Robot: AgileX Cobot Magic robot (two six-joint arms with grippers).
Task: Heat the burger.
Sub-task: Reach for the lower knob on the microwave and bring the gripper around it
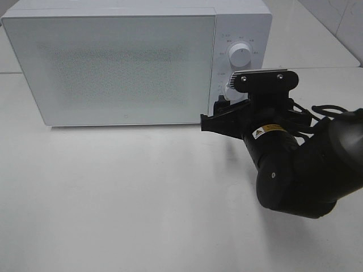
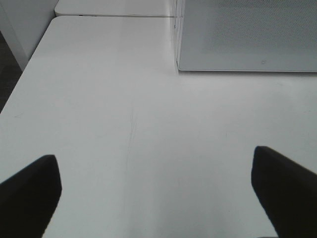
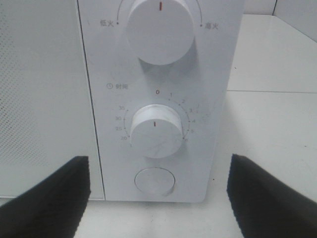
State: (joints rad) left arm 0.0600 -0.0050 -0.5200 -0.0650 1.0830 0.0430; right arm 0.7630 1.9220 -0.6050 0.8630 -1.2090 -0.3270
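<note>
Nearest the high camera, the right arm (image 1: 306,175) is reaching in from the right over the white table (image 1: 130,198). The right gripper (image 1: 227,113) is hovering just in front of the control panel (image 3: 208,74) of the microwave (image 1: 113,62). In its wrist view its 2 fingers (image 3: 44,198) are standing spread wide with nothing between them. They are flanking the lower dial (image 3: 157,131) and the round button (image 3: 154,180) beneath it, touching neither. The left gripper (image 2: 157,198) is showing only in its own wrist view, hanging over bare tabletop with its jaws likewise spread apart and holding nothing.

Further back, the microwave is sitting on the table with its door (image 1: 108,90) shut flush. The lower dial's red mark is pointing up at 0, and the upper dial (image 3: 159,29) is showing its red mark straight up.

The burger is not showing in any of the 3 views. The speckled door is hiding the inside of the oven, so I cannot tell whether anything is lying in there
</note>
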